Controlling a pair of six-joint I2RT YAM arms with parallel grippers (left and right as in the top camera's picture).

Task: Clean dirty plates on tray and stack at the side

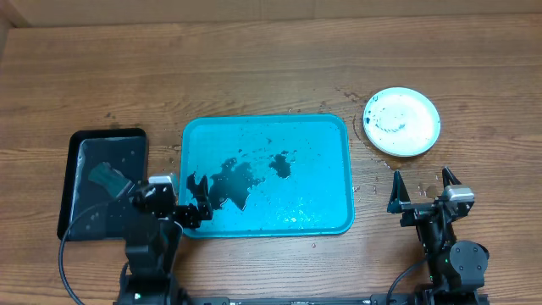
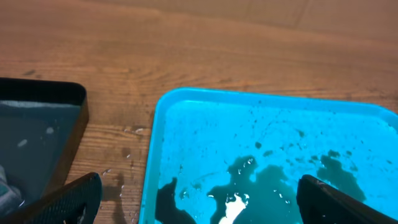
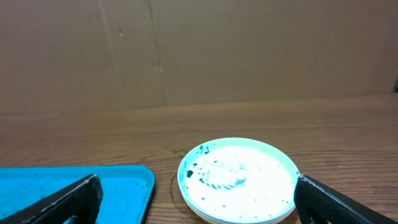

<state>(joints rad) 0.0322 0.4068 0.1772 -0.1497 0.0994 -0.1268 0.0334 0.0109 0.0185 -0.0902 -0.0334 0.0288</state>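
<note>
Wooden table (image 1: 254, 68), cardboard wall behind. Left gripper (image 2: 199, 183) wide open, empty, over the near-left corner of the blue tray (image 1: 268, 119). Right gripper (image 1: 421, 180) wide open, empty, near the plates (image 1: 401, 121), which appear stacked on the table right of the tray. Tray carries only black puddles. Plates look light, rigid, wet; probably slippery and chippable. Best pinched across the raised rim.
</note>
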